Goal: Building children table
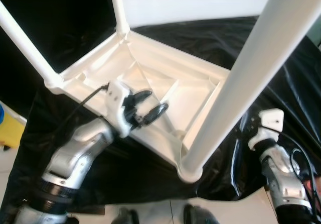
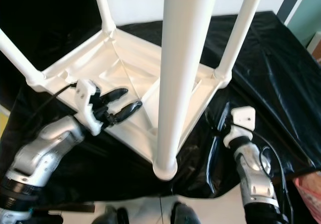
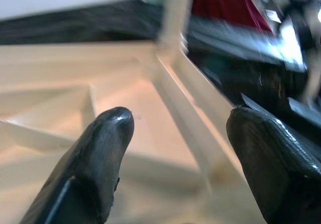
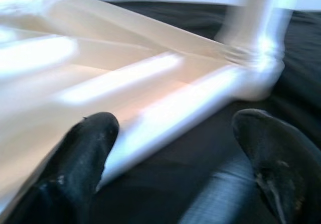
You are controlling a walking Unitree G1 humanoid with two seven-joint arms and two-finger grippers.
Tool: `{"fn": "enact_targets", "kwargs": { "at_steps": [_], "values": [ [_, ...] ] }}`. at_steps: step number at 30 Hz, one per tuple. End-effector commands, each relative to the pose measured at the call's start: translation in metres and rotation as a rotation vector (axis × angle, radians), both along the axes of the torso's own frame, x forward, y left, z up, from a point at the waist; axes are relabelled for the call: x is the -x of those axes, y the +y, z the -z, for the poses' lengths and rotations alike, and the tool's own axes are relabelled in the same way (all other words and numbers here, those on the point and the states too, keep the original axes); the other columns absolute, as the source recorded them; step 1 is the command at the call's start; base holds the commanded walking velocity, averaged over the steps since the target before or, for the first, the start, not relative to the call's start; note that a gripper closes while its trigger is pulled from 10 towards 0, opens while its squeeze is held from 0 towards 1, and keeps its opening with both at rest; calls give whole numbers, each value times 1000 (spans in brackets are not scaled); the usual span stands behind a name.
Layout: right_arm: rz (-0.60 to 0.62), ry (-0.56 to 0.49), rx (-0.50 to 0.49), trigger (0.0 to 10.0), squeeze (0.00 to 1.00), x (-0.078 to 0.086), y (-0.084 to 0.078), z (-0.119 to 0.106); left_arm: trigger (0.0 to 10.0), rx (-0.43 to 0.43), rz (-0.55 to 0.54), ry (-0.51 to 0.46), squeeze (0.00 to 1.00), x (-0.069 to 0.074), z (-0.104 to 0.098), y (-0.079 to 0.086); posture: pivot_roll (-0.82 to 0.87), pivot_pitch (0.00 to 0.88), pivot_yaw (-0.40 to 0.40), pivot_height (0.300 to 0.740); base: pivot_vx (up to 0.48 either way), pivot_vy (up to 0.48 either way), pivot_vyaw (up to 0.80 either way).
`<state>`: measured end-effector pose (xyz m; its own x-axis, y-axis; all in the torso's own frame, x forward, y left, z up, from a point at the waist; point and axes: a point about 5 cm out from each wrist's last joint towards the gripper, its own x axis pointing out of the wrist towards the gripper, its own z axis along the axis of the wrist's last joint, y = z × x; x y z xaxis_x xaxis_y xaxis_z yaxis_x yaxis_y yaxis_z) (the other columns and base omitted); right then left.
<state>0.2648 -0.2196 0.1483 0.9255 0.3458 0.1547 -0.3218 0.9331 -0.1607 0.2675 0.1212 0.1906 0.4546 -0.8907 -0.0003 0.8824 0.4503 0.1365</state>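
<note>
Four white legs stood up from the upturned children's table (image 2: 125, 68), which lay top-down on a black cloth (image 2: 261, 58), so the nearest leg (image 2: 178, 83) ran its long axis straight up toward the head camera, with its socket at the table's near corner. Relative to that near corner, the left gripper (image 2: 118, 102) hovered over the ribbed underside, to the robot's left of the nearest leg and a bit farther in, fingers pointing across the frame toward that leg. Its jaws were spread wide with nothing between them; in the left wrist view the fingertips (image 3: 108, 133) framed only bare underside and a far corner leg, and I could not tell if either tip touched the plastic. The right gripper (image 4: 175, 148) sat low on the cloth on the other side of the near corner, beside the table's outer rim, looking along the rim toward the right corner socket. Its jaws were also wide apart and empty, with rim and cloth showing between the fingers (image 4: 85, 148). My read: both arms were about equally near the near-corner leg, left from inside the frame, right from outside. All legs looked seated, so probably a late stage, checking or tightening.
</note>
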Motion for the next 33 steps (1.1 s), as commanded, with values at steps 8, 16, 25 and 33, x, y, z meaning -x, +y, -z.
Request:
{"fn": "enact_targets", "kwargs": {
  "at_steps": [8,16,25,33],
  "values": [
    [-353,58,21,10000,0,23,22,-22,10000,-157,98,-46,0,12,4,9,-107,175,52,740,0,0,0],
    [-672,208,134,10000,0,55,20,-36,10000,-337,193,-47,0,22,13,29,-106,170,60,740,0,0,0],
    [-914,383,236,10000,0,81,20,-37,10000,-443,236,-37,0,26,26,32,-107,176,68,740,0,0,0],
    [-1087,405,236,10000,0,89,43,-34,10000,-458,268,-33,0,28,37,25,-104,175,80,740,0,0,0]
  ]
}}
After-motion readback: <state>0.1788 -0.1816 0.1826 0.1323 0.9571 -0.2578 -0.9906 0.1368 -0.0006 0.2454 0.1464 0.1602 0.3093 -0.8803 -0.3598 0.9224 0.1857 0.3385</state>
